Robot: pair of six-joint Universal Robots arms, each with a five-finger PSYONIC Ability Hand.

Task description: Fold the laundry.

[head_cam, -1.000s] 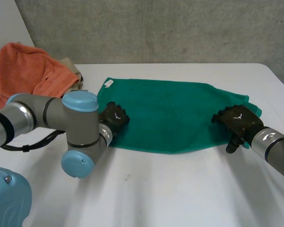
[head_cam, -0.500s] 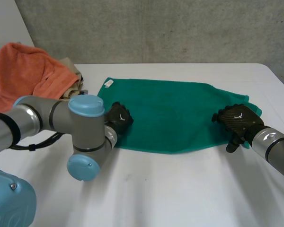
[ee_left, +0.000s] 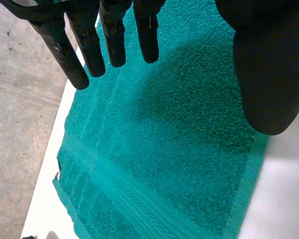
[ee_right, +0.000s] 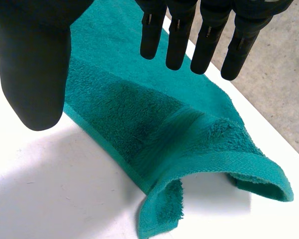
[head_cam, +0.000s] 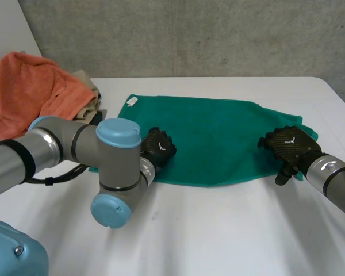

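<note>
Hands hover, fingers straight, holding nothing: left hand (head_cam: 156, 148) over the near edge of the green towel (head_cam: 213, 135), right hand (head_cam: 287, 146) above its curled near-right corner (ee_right: 162, 211). Best bet: flatten that corner, pinch both sides evenly, and carry them to the far edge. Orange cloth (head_cam: 29, 86) is heaped far left.

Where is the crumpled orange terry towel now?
In the head view, the crumpled orange terry towel lies at the white table's far left, beside the flat green towel.

left hand (head_cam: 158, 147): fingers straight, thumb apart | right hand (head_cam: 287, 146): fingers straight, thumb apart
</note>
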